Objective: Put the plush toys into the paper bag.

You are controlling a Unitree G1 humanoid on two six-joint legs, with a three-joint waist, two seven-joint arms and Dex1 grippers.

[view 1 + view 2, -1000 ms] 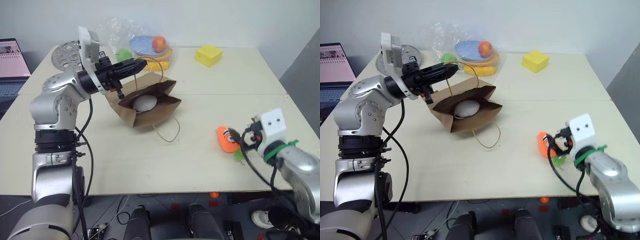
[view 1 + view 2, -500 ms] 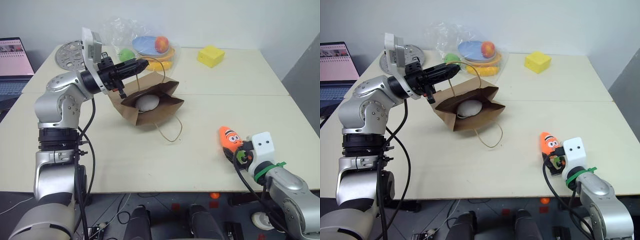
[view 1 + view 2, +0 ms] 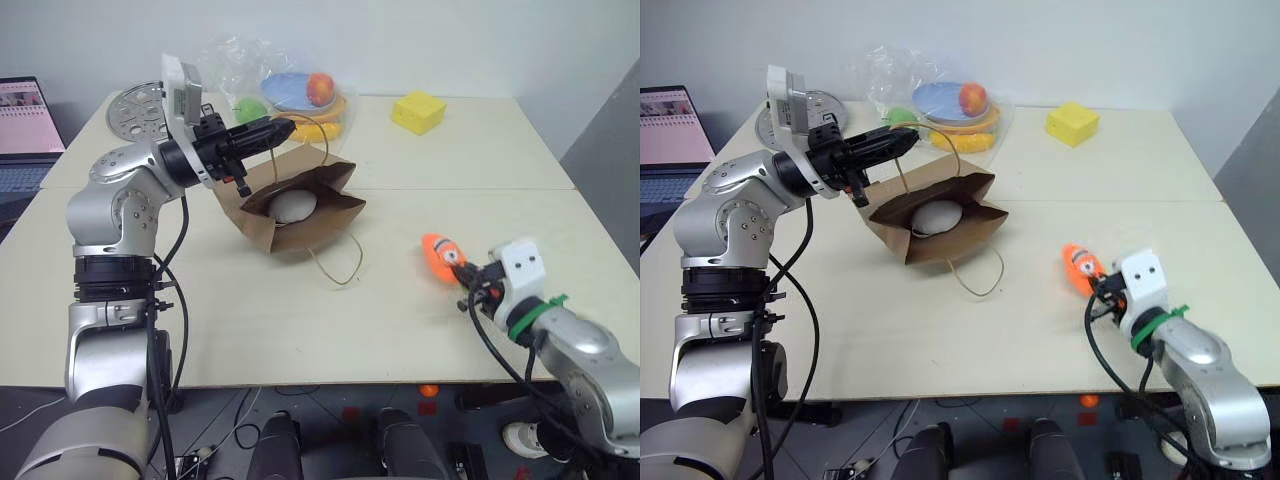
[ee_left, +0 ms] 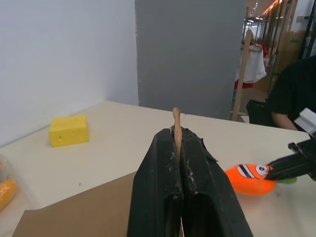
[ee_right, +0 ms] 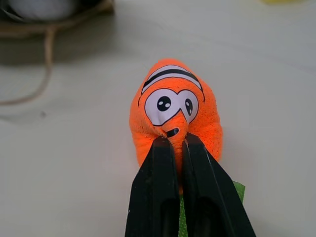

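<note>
Tool on the left arm (image 3: pixel 280 128) was clamped tight on one twisted tan paper loop handle (image 4: pixel 176 122) of the brown kraft paper bag (image 3: pixel 290 208), lifting that side so the bag's mouth gaped toward the open middle of the pale worktop (image 3: pixel 400 160); that looked meant to give a clear way in. Inside the bag already lay the white egg-shaped plush toy (image 3: pixel 291 206). The right tool (image 5: pixel 173 148) had its two black fingers pinched together on a fold of the orange carrot plush toy with cartoon eyes (image 5: pixel 174 113), gripping it near the leafy green end, its face pointing toward the bag. The carrot sat well apart from the bag, to its right. Judging by this, one toy remained to be carried over and dropped in.
</note>
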